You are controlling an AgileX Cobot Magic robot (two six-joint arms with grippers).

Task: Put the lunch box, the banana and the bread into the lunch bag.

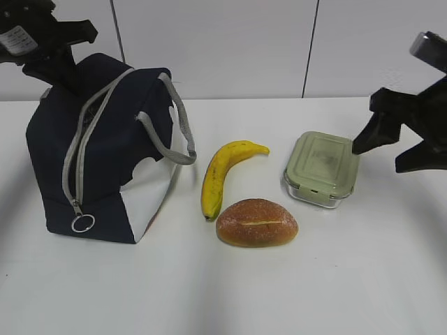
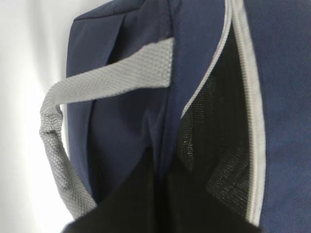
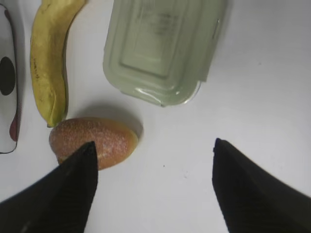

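Though near, lunch box (image 3: 163, 48) beyond gripper (image 3: 153, 167)

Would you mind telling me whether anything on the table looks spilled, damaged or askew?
Nothing stands out: the banana, bread and closed lunch box lie intact on the table, and the lunch bag stands upright.
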